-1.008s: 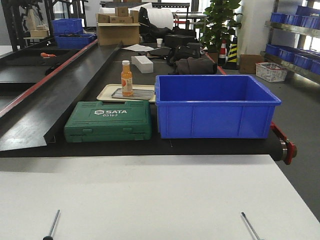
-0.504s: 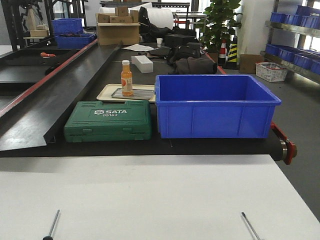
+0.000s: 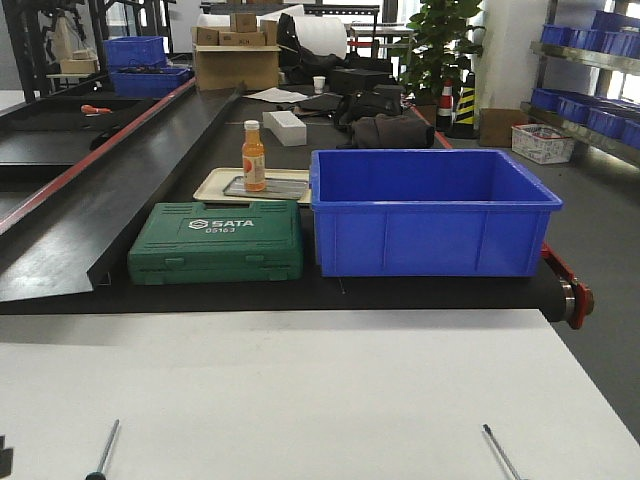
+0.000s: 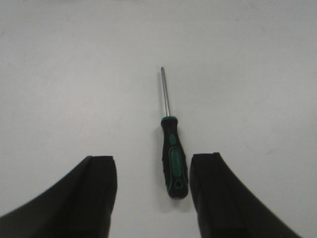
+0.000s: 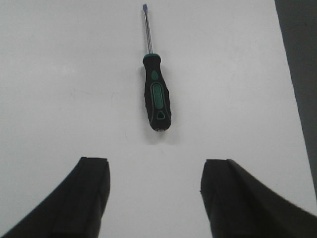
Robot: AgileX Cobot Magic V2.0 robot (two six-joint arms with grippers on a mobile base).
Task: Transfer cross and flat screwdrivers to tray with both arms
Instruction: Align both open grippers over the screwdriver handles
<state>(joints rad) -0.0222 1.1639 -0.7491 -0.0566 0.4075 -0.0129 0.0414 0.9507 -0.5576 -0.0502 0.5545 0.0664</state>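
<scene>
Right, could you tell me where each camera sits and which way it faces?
Front view: behind the white table, facing forward toward the green case, blue bin and tray; only a dark sliver at lower left.
Left wrist: above the left gripper, looking down at the left screwdriver; both fingers show.
Right wrist: above the right gripper, looking down at the right screwdriver; both fingers show.
Shared: both screwdrivers' shafts also show at the front view's bottom edge.

White flat tabletop (image 3: 300, 390) at 6 o'clock. Behind it is a black conveyor belt (image 3: 420, 292). On it, a dark-green plastic SATA tool case (image 3: 217, 241) (lid closed) sits just beside, at 9 o'clock of, a big blue plastic bin (image 3: 435, 215). Orange-liquid bottle with white cap (image 3: 253, 158) stands upright at 12 o'clock of the case. Brown cardboard box (image 3: 236, 66) and leafy potted plant (image 3: 440, 40) far back.
</scene>
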